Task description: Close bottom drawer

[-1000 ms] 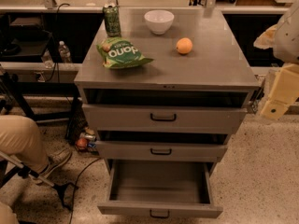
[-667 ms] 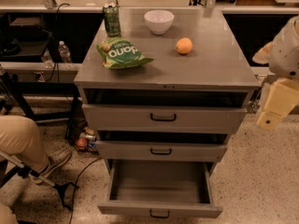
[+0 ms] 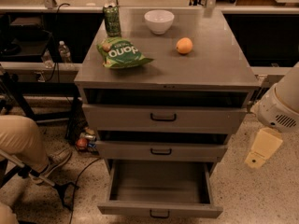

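The grey metal cabinet has three drawers. The bottom drawer is pulled far out; its inside is empty and its small black loop handle is at the frame's lower edge. The middle drawer and top drawer stand slightly out. My gripper, a cream-coloured piece under the white arm housing, hangs to the right of the cabinet, level with the middle drawer, touching nothing.
On the cabinet top are a green can, a green chip bag, a white bowl and an orange. A seated person's leg and cables are at the left. Cans lie on the floor.
My arm and gripper have dropped down and slightly left along the cabinet's right side. The drawers have not moved.
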`<action>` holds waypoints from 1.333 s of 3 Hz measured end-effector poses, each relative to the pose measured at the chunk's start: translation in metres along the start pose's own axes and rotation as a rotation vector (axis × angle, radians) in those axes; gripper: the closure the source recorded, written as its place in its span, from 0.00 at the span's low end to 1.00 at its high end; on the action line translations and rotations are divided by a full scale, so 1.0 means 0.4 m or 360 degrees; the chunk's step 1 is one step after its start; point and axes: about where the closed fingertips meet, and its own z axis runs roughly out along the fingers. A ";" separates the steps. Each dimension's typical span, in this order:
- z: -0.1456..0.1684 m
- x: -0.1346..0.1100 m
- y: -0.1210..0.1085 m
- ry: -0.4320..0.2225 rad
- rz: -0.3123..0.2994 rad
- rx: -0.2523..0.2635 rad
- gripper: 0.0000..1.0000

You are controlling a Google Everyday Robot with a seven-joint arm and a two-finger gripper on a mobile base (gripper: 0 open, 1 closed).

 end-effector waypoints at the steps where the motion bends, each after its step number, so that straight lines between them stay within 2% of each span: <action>1: -0.005 -0.003 -0.001 -0.0002 -0.0004 0.0004 0.00; 2: 0.006 0.002 0.000 0.0007 0.0012 -0.0011 0.00; 3: 0.112 0.050 0.013 0.0095 0.0091 -0.0131 0.00; 4: 0.277 0.123 0.023 0.0153 0.0226 -0.0286 0.00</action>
